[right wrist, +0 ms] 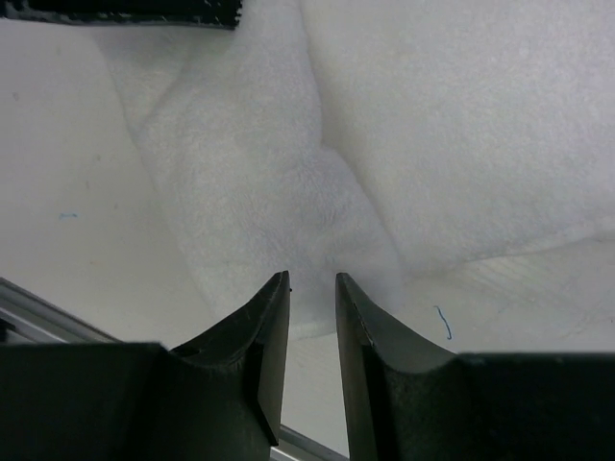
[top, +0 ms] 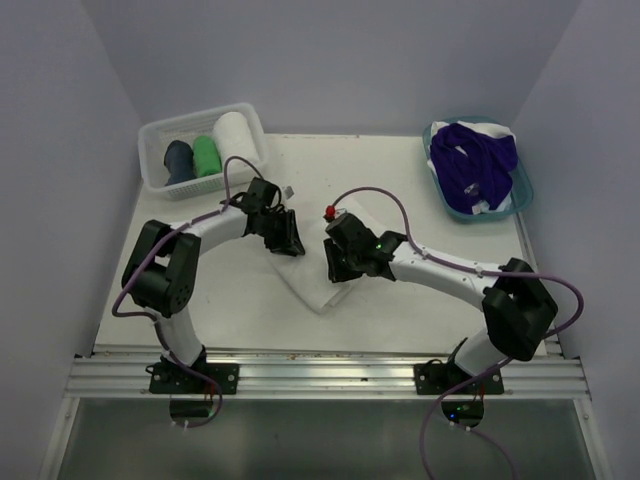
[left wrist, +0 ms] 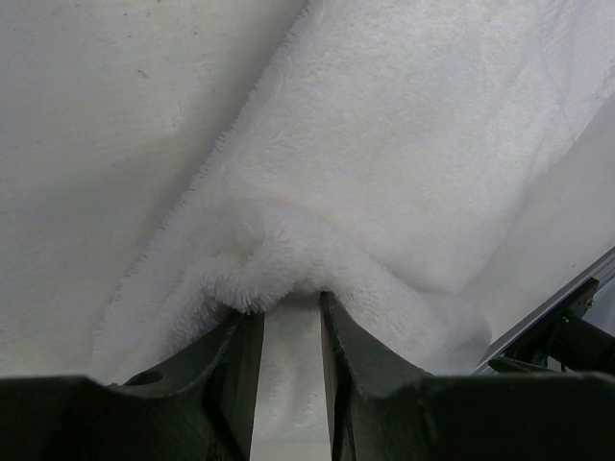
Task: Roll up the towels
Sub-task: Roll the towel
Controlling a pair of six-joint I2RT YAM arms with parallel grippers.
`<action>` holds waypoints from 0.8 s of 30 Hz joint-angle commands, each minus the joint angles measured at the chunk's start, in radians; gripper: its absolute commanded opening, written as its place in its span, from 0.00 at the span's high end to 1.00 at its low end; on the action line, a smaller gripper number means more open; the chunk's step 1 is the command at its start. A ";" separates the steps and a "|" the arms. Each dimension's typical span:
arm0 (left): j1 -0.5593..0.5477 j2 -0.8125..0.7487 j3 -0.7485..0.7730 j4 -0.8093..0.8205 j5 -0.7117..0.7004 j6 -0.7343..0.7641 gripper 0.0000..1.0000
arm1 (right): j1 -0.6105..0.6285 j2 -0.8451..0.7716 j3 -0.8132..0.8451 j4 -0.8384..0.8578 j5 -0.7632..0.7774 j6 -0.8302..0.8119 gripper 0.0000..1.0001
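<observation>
Left arm reaches inward with its elbow raised. Its end effector [top: 285, 235] is clenched on a bunched fold of the white towel [top: 312, 287], plush terry lying rumpled at the centre of the surface [top: 225, 300]. Right arm extends low; its end effector [top: 338, 262] is slightly parted, released, over the towel's edge.

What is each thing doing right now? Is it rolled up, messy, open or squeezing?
big white towel: lying on the table, not rolled, one edge puckered.
left claw: pinching that puckered edge.
right claw: slightly open, holding nothing.
navy towel: rolled, in the basket.
green towel: rolled, in the basket.
small white towel: rolled, in the basket.
purple towel: crumpled in the blue tub, not rolled.
</observation>
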 commanded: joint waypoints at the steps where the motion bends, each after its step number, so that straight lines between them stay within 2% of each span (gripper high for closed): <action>1: 0.003 0.014 0.043 -0.001 -0.001 0.068 0.66 | -0.004 -0.004 0.067 -0.019 0.067 -0.037 0.70; 6: 0.003 0.018 0.063 -0.013 -0.001 0.073 0.66 | -0.003 0.124 0.035 0.047 0.059 -0.028 0.72; 8: 0.003 0.021 0.070 -0.022 -0.001 0.077 0.66 | -0.003 0.149 0.044 0.022 0.039 -0.019 0.74; 16: 0.003 0.018 0.075 -0.035 -0.001 0.085 0.67 | 0.012 0.000 0.125 -0.060 0.085 -0.075 0.70; 19: 0.003 0.014 0.072 -0.032 -0.001 0.084 0.67 | 0.055 0.011 0.190 -0.117 0.116 -0.115 0.67; 24: 0.003 0.004 0.072 -0.032 -0.001 0.081 0.67 | 0.185 0.080 0.216 -0.100 0.183 -0.258 0.53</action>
